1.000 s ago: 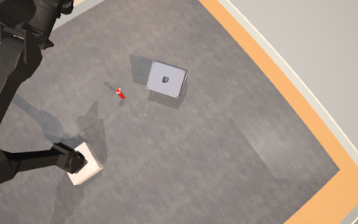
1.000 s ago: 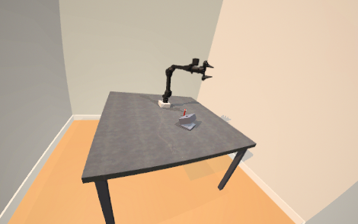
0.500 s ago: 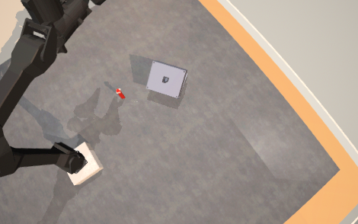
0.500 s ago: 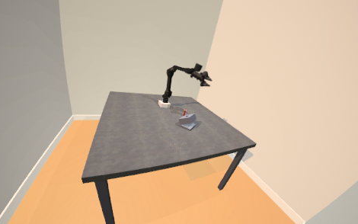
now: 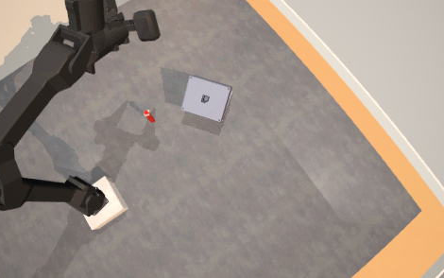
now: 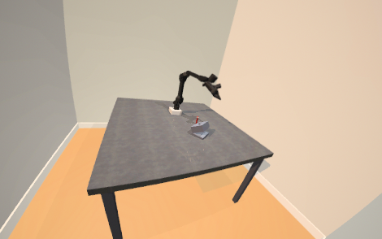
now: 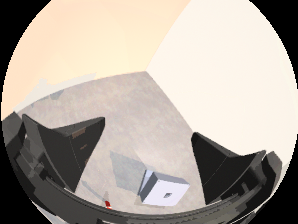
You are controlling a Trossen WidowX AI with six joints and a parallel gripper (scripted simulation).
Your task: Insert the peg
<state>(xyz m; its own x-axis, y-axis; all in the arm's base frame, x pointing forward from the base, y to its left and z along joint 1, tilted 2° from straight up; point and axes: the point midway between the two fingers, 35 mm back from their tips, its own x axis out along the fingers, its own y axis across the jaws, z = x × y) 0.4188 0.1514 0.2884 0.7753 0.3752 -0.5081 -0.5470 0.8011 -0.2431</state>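
A small red peg [image 5: 150, 117] [image 6: 197, 120] [image 7: 108, 204] with a pale top stands on the table, partly hidden behind the gripper's rim in the wrist view. The grey-lilac sloped panel [image 5: 196, 107] [image 6: 198, 128] [image 7: 156, 195] stands beside it. Its face has one small dark hole [image 5: 205, 98] [image 7: 168, 195]; the exact shape is too small to tell. My gripper [image 6: 219, 93] [image 7: 149, 126] is open and empty, high above the table and well away from the peg and panel. In the top view the arm's end is partly cut off at the top edge.
The arm's pale base block [image 5: 112, 208] [image 6: 175, 111] sits on the dark table [image 5: 259, 189] [image 6: 141, 142]. The arm's shadow falls near the peg. Walls stand beyond the table edges.
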